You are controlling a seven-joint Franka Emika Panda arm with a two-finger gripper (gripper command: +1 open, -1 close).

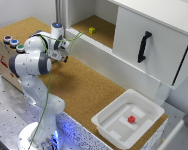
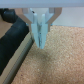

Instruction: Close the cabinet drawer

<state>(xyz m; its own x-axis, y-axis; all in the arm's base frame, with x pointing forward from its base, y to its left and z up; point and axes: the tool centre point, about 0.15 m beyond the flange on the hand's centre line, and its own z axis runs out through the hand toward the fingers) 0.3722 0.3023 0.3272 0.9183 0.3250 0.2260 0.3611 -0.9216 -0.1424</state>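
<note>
Approach stage: gripper (image 2: 40, 40), fingers pressed together and holding nothing, poised just beside the long white panel under the cabinet's shelf (image 1: 114, 62), across the exterior view's middle. Next, likely: a steady push to close the drawer.

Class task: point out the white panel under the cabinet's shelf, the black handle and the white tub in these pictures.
white panel under the cabinet's shelf (image 1: 114, 57): exterior view, on its long white front.
black handle (image 1: 143, 46): exterior view, on the middle of its grip.
white tub (image 1: 153, 108): exterior view, on its rim.
</note>
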